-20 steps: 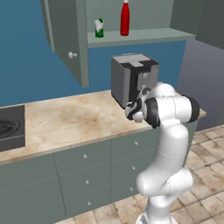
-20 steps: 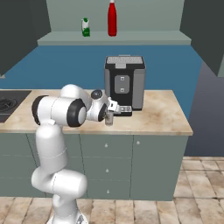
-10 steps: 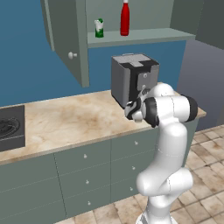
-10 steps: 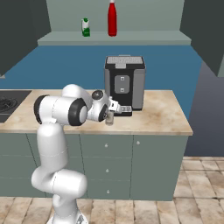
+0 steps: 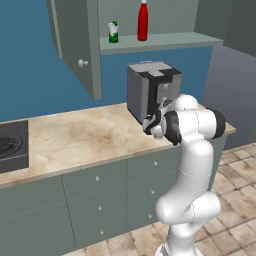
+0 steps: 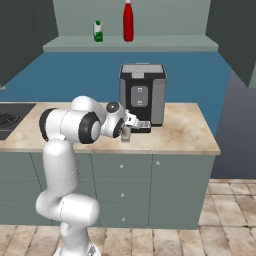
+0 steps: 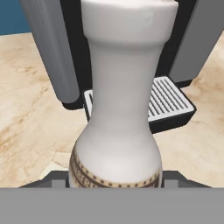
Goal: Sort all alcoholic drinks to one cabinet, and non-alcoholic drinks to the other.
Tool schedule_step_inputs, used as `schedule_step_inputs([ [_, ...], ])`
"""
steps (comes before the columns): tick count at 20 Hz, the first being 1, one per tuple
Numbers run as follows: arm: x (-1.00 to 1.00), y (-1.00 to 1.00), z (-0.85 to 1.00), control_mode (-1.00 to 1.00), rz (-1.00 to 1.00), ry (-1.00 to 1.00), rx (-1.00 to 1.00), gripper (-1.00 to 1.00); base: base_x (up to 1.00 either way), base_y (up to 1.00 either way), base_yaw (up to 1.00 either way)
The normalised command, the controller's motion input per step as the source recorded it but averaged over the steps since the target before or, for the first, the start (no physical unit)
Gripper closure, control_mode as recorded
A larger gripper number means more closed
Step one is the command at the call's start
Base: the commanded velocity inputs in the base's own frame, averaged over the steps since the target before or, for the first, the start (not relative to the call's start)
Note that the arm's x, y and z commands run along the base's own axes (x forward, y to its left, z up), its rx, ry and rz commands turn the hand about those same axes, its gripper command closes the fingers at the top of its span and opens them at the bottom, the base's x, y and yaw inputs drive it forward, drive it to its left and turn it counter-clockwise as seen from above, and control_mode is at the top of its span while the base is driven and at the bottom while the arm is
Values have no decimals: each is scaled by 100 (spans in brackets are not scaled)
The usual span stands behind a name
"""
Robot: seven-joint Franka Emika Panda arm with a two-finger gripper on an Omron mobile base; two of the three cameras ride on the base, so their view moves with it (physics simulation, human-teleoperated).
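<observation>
Pale bottle [image 7: 120,109] with brown patterned band, no readable writing, clasped by tool [image 6: 126,134], before coffee machine [image 6: 142,93]

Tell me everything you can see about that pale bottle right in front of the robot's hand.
The pale bottle is grey-beige, smooth and glossy like glazed ceramic, with a round belly, a long narrow neck and a wider light cap. A brown patterned band rings its belly. It stands upright on the marble-look counter, just in front of the coffee machine's drip grille. The gripper has closed around its lower body, one finger on each side.
</observation>
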Motion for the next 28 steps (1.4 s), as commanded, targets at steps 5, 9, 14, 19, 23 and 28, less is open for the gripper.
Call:
schedule_step_inputs([
  [5,-2,0,0,-100,0,0,0,100,0,0,0],
  [9,-16,1,1,-100,0,-5,0,100,0,0,0],
  [14,-12,8,12,-100,2,-4,0,100,0,0,0],
  [19,-20,10,26,-100,7,0,0,100,0,0,0],
  [23,-24,3,32,-100,6,0,0,100,0,0,0],
  [28,-33,0,37,-100,5,-2,0,100,0,0,0],
])
